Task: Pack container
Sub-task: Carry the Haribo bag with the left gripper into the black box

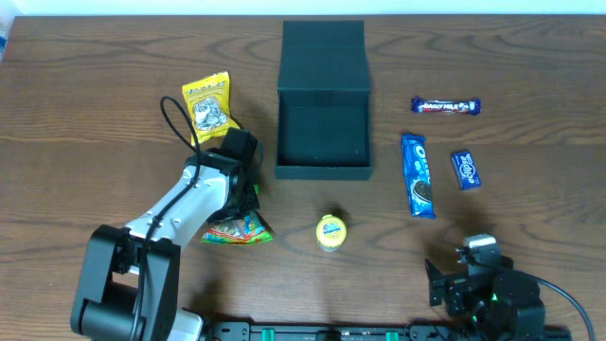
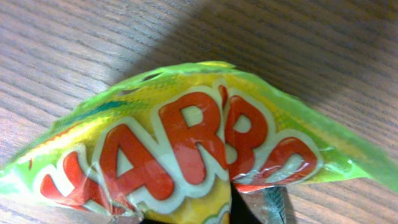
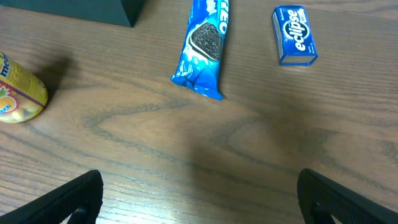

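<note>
On table (image 1: 85, 123), left side, we find left gripper (image 1: 244, 199) pinched narrow on gummy bag (image 2: 199, 143), film puckered — grip likely for lift toward container (image 1: 323, 133), standing open mid-table. Near edge, right gripper (image 3: 199, 202) spread wide, empty — parked clear, we judge.

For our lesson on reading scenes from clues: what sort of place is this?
Probably a robotics lab test bench: a left robot arm and a right robot arm at a wood-grain table, with an open dark box and snacks like an Oreo packet laid out.
</note>
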Motion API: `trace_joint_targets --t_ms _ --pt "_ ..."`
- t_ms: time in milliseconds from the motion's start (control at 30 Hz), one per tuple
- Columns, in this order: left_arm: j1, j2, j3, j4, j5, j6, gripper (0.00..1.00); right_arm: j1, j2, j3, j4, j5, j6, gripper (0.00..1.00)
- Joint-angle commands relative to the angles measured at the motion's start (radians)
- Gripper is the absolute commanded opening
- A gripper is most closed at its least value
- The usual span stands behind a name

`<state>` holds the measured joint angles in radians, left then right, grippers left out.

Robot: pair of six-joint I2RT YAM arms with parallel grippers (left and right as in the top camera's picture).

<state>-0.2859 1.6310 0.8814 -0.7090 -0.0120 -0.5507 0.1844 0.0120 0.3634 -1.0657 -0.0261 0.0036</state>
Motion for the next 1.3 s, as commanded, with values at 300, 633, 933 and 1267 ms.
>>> trace_joint_targets --t_ms 300,633,933,1267 --pt "-0.036 -0.122 -0.033 -0.014 0.034 -0.001 0.06 -0.007 -0.006 -0.005 -0.008 0.000 -0.008 0.99" --pt "-0.051 -0.286 0.019 -0.153 0.077 -0.003 0.06 -0.007 -0.006 -0.005 -0.008 0.000 -0.008 0.99" --pt "-0.187 -0.296 0.379 -0.380 0.052 0.011 0.06 -0.007 -0.006 -0.005 -0.008 0.000 -0.008 0.99" --pt "-0.291 0.054 0.886 -0.505 0.060 0.115 0.05 -0.007 -0.006 -0.005 -0.008 0.000 -0.008 0.99"
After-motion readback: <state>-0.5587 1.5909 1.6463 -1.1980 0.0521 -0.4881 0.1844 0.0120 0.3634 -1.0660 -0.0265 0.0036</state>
